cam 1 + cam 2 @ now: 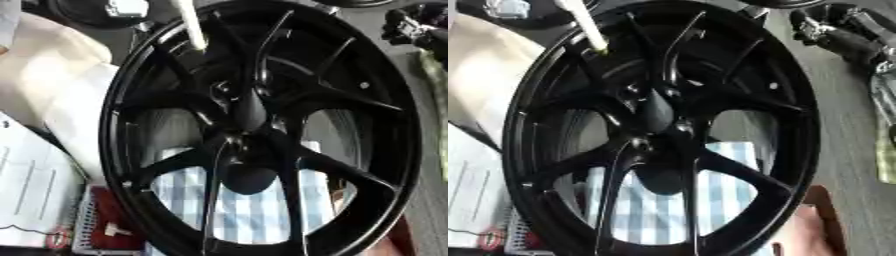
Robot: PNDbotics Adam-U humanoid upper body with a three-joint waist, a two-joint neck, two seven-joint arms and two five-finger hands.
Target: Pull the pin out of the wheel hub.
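A large black wheel with thin spokes fills both views, standing tilted on its edge. Its dark hub lies at the centre, where the spokes meet. A white rod-like pin slants down from the top edge, and its tip meets the wheel's upper left part between two spokes. My right hand, black, shows at the upper right beyond the rim, apart from the wheel and the pin. My left hand shows in part at the upper left of both views.
A blue-and-white checked cloth shows through the lower spokes. White paper and a red object with a grid lie at the lower left, and beige fabric at the upper left. A pinkish-brown shape sits by the lower right rim.
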